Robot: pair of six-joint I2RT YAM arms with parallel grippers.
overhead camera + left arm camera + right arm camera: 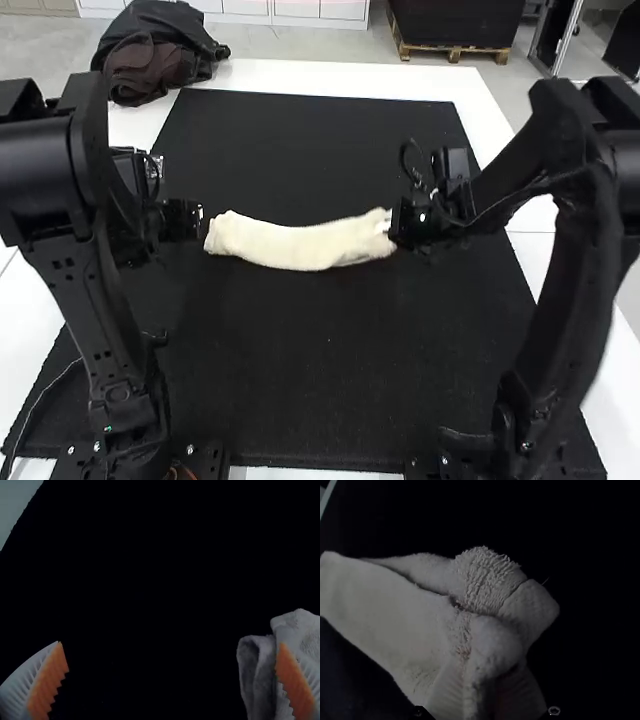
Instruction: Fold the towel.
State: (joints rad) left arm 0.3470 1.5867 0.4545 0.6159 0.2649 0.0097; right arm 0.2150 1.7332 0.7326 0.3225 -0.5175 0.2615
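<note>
The cream towel (pixel 300 247) lies as a long narrow folded strip across the middle of the black mat. At its left end stands my left gripper (pixel 198 218), a little apart from it. My right gripper (pixel 388 222) is at the strip's other end. In the left wrist view the left gripper (pixel 172 672) has its fingers wide apart, with the towel's layered end (pixel 260 675) beside and behind one of them. The right wrist view has the right gripper (pixel 487 687) closed on the end of the towel (pixel 395 610), pinching a bunched part between its fingers.
The black mat (pixel 320 370) covers most of the white table (pixel 350 78). A dark bag with brown cloth (pixel 155 60) lies at the table's back left corner. Both arms stand along the sides, the left arm (pixel 95 320) and the right arm (pixel 560 300).
</note>
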